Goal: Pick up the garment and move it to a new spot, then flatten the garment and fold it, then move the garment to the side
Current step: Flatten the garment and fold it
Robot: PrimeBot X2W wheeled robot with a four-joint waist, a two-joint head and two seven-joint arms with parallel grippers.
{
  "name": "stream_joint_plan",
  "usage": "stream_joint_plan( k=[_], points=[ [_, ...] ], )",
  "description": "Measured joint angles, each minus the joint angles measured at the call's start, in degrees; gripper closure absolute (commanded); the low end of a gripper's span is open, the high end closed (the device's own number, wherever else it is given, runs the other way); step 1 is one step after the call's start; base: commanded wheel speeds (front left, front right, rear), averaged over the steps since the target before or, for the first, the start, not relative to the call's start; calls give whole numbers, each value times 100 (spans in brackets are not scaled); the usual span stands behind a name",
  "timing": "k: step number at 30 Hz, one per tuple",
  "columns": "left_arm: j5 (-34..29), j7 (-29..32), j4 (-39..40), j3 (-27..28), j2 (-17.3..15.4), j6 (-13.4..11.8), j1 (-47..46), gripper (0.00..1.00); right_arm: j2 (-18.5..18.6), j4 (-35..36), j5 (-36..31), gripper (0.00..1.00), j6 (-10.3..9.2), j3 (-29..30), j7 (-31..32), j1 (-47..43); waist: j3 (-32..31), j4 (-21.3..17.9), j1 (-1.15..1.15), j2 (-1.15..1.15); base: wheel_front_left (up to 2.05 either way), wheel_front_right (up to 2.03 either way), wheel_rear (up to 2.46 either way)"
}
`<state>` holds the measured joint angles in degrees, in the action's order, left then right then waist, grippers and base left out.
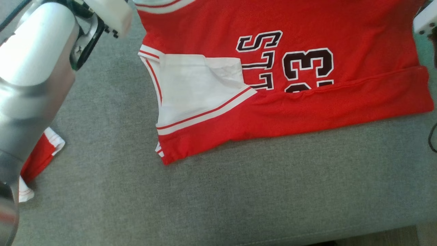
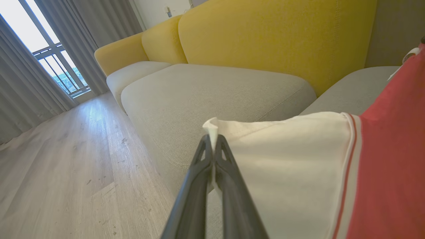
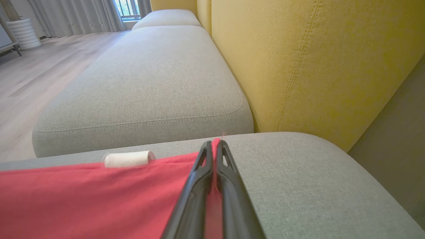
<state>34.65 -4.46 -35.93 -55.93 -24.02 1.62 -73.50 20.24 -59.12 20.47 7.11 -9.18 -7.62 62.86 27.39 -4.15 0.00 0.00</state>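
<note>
Garment [image 1: 307,51] is a red jersey with dark numbers. It sits in the upper centre and right of the head view, spread on the grey sofa seat [image 1: 218,198]. Its lower edge is already turned up over the numbers, and a white panel with red stripes lies at its left end.

In the left wrist view we see the left hand [image 2: 212,141] with both fingers pressed together, pinching a white corner of the garment at frame centre. In the right wrist view the right hand [image 3: 215,146] is likewise clamped, on a red edge at frame centre, low over the seat and near the yellow backrest [image 3: 315,66].

We judge each hand takes an opposite end of the cloth, which still has some wrinkles. That fits the flatten-and-fold step, with one fold in place. The low grips look meant to lift the cloth's far edge and fold it over.

The pale forearm [image 1: 34,68] covers the upper left of the head view. Below it a small red-and-white cloth [image 1: 42,152] peeks out. We cannot tell if it is part of the garment or a separate piece. Wooden floor [image 2: 66,172] shows in the lower left of the left wrist view.
</note>
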Motion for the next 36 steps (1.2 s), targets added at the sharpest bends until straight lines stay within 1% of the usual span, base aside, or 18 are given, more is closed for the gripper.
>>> stream_joint_plan(
  k=[2, 5, 8, 12, 13, 14, 18, 21, 23, 27, 31, 36],
  points=[
    [0, -13, 31, -53, -29, 67, 60, 100, 13, -27, 180, 100, 0, -91, 110, -64, -86, 8, 0, 0, 0, 0, 0],
    [0, 33, 252, -199, -178, 143, 330, 100, 77, -8, 459, 100, 0, -328, 367, -331, -250, 22, 0, 0, 0, 0, 0],
    [114, 257, 623, -311, -390, 172, 770, 100, 207, 109, 759, 100, 0, -563, 645, -732, -442, 38, -1, 0, 0, 0, 0],
    [264, 678, 1336, -502, -768, 188, 1300, 100, 425, 387, 1191, 100, 0, -876, 1096, -1176, -709, 57, -1, 0, 0, 0, 0],
    [264, 678, 1336, -502, -768, 188, 1300, 100, 425, 387, 1191, 100, 0, -876, 1096, -1176, -709, 57, -1, 0, 0, 0, 0],
    [321, 795, 1518, -535, -865, 186, 1409, 100, 481, 463, 1298, 100, 0, -939, 1210, -1266, -772, 61, -1, 0, 0, 0, 0],
    [535, 1262, 2285, -689, -1224, 81, 1818, 100, 757, 788, 1670, 100, 0, -1149, 1662, -1644, -987, 84, -2, 0, 0, 0, 0],
    [654, 1505, 2757, -784, -1388, -20, 2103, 100, 955, 1023, 1916, 100, 0, -1266, 1981, -1932, -1105, 113, -2, 0, 0, 0, 0],
    [725, 1637, 2986, -876, -1491, -70, 2268, 100, 1021, 1152, 2134, 100, 0, -1278, 2221, -2097, -1167, 125, -2, 0, 0, 0, 0],
    [734, 1829, 3310, -1046, -1626, -164, 2542, 100, 1134, 1405, 2397, 100, 0, -1308, 2614, -2357, -1230, 137, -1, 0, 0, 0, 0],
    [788, 1996, 3499, -1165, -1704, -171, 2735, 100, 1303, 1635, 2396, 100, 0, -1460, 2902, -2542, -1272, 140, -1, 0, 0, 0, 0],
    [873, 2104, 3623, -1265, -1762, -216, 2816, 100, 1456, 1775, 2381, 100, 0, -1507, 3159, -2731, -1298, 149, -1, 0, 0, 0, 0]
  ],
)
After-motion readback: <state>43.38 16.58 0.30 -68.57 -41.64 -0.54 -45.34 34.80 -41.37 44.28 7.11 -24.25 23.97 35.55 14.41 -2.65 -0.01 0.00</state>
